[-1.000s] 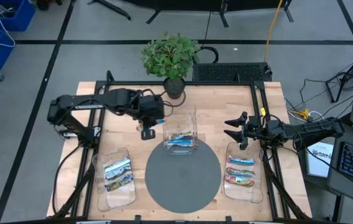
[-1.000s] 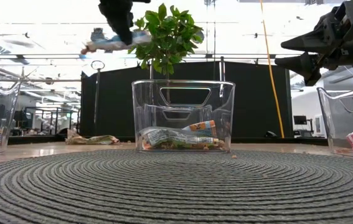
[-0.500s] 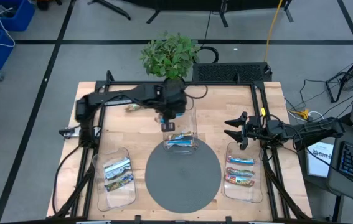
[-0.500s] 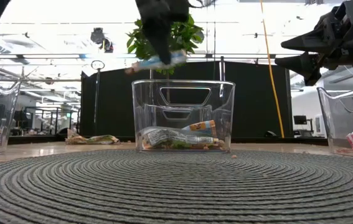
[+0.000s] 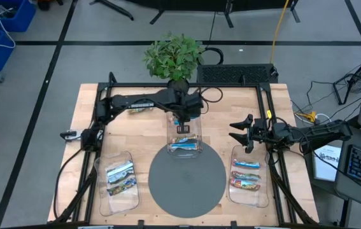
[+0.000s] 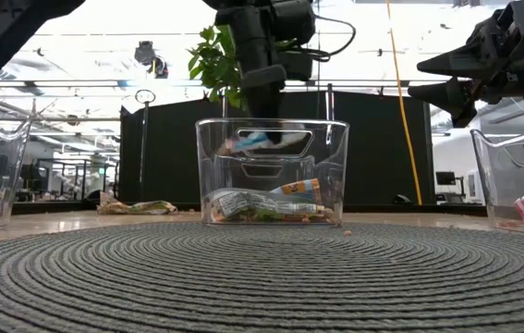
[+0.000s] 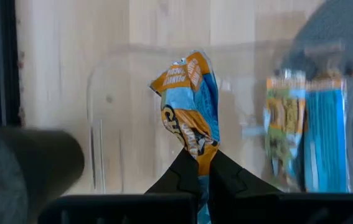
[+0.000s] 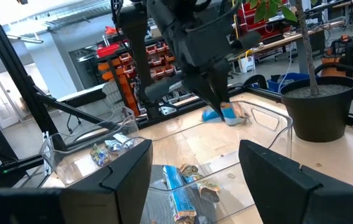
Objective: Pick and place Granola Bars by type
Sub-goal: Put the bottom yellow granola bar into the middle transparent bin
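Left gripper (image 7: 198,163) pinched shut on a blue-and-orange granola bar (image 7: 188,106) inside the middle clear tray (image 6: 213,166), above the bars (image 5: 184,145) lying there, right gripper (image 5: 239,133) spread wide above the right tray (image 5: 264,184)

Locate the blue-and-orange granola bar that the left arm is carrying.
The blue-and-orange granola bar hangs pinched in the left end effector, inside the top of the clear middle tray, above the bars already there.
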